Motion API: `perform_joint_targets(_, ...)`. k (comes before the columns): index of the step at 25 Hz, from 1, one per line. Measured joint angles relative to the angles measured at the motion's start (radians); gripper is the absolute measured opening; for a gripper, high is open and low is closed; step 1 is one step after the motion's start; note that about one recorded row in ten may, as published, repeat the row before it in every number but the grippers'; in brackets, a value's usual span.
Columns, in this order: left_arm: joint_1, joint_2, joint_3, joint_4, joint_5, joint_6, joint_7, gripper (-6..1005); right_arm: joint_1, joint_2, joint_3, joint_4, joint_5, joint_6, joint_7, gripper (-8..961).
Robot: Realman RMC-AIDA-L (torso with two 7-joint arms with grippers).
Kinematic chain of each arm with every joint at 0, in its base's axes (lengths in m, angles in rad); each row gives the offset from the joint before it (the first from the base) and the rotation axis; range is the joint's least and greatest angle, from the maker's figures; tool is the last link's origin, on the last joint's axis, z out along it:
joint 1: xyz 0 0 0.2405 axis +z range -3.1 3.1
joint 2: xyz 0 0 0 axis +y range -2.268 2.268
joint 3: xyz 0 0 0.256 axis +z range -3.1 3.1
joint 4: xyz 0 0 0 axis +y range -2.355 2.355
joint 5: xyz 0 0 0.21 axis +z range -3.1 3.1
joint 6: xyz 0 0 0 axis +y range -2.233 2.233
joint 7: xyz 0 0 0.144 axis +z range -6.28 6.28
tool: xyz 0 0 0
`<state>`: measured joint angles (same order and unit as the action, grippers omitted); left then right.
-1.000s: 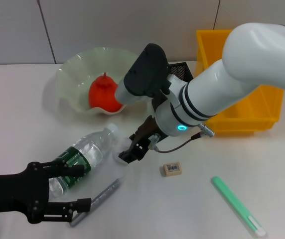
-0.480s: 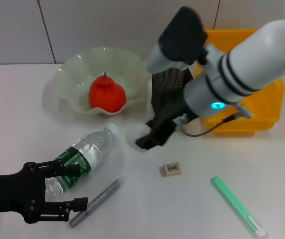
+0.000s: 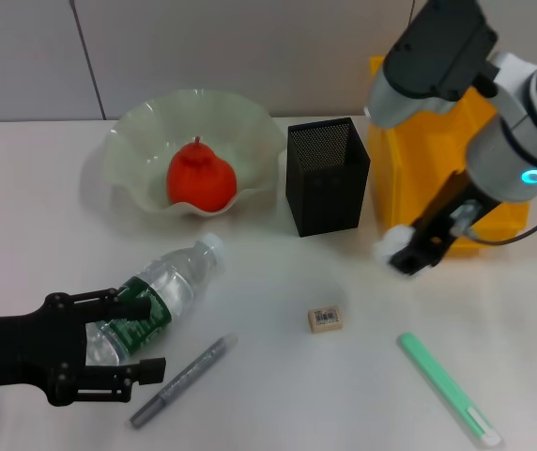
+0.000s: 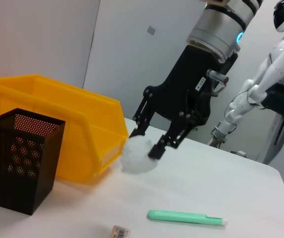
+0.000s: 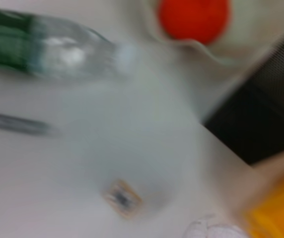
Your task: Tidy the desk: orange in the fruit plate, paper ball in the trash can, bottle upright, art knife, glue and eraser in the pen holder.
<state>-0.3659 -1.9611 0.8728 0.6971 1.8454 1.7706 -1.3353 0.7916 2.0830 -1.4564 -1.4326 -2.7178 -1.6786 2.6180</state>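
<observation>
My right gripper (image 3: 402, 256) is shut on the white paper ball (image 3: 387, 245) and holds it above the table, just in front of the yellow trash can (image 3: 499, 209). From the left wrist, the paper ball (image 4: 138, 154) hangs in the black fingers (image 4: 158, 148) near the trash can (image 4: 57, 126). The orange (image 3: 200, 178) lies in the pale green fruit plate (image 3: 126, 141). The bottle (image 3: 161, 293) lies on its side. My left gripper (image 3: 154, 343) is open at the bottle's base end. The black mesh pen holder (image 3: 328, 176) stands upright. The eraser (image 3: 325, 318) lies on the table.
A green art knife (image 3: 449, 387) lies at the front right. A grey pen-like stick (image 3: 182, 381) lies beside the bottle, close to the left gripper. A wall runs behind the table.
My right gripper has lifted the paper ball from beside the bottle's cap and carried it right, past the pen holder, to the front of the trash can. The left gripper has barely shifted.
</observation>
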Motion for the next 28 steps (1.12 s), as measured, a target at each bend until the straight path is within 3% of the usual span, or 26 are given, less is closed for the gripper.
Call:
perform_joint_targets(8, -0.007, 0.003, 0.000, 0.002, 0.000, -0.007, -0.011, 799, -0.005, 0.002, 0.001, 0.001, -0.166, 0.040, 0.049, 487)
perform_joint_targets(15, -0.010, 0.003, 0.000, -0.006, 0.001, -0.016, -0.014, 797, -0.053, 0.004, 0.028, 0.023, -0.193, 0.231, 0.064, 487)
perform_joint_targets(24, -0.009, -0.003, 0.001, -0.007, 0.016, -0.016, -0.029, 795, -0.113, 0.002, 0.052, 0.168, -0.192, 0.586, 0.060, 486)
perform_joint_targets(28, -0.009, -0.006, 0.000, -0.007, 0.025, -0.022, -0.029, 795, -0.113, 0.001, 0.052, 0.182, -0.191, 0.591, 0.054, 534)
